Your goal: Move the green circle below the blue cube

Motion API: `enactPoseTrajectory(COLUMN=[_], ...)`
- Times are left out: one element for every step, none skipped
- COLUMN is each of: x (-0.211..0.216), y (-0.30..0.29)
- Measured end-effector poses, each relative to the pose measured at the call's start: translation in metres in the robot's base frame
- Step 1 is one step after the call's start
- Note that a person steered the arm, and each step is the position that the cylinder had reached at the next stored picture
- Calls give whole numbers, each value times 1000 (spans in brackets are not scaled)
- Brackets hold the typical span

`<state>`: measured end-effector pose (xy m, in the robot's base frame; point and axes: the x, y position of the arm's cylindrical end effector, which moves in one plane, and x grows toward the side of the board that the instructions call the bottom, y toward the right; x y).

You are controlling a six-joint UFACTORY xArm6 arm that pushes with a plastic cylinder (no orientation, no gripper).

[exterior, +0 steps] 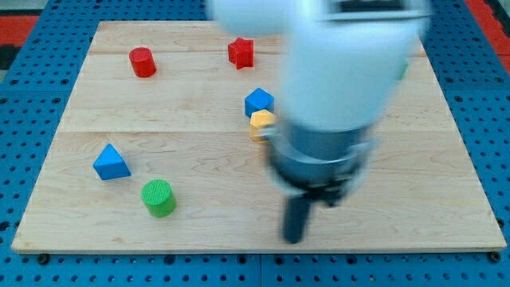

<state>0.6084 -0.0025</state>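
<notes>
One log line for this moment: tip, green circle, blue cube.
tip: near view's bottom, right of green circle, apart | blue cube: touching yellow block below it | green circle: not yet below cube

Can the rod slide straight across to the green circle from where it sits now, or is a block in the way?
Probably yes. My tip sits near the view's bottom, right of the green circle, with only bare board between them. The blue triangle lies beyond the circle, and the blue cube and yellow block sit higher up.

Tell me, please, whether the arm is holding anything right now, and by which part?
Nothing is held. My tip is bare, right of the green circle and below the blue cube, touching no block.
</notes>
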Motion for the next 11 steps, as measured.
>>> enactPoseTrajectory(x=[0, -34, -80, -86, -86, -78, -78, -89, -90, -88, -76], y=[-110, -149, -156, -110, -88, -81, -71, -55, -27, -3, 5])
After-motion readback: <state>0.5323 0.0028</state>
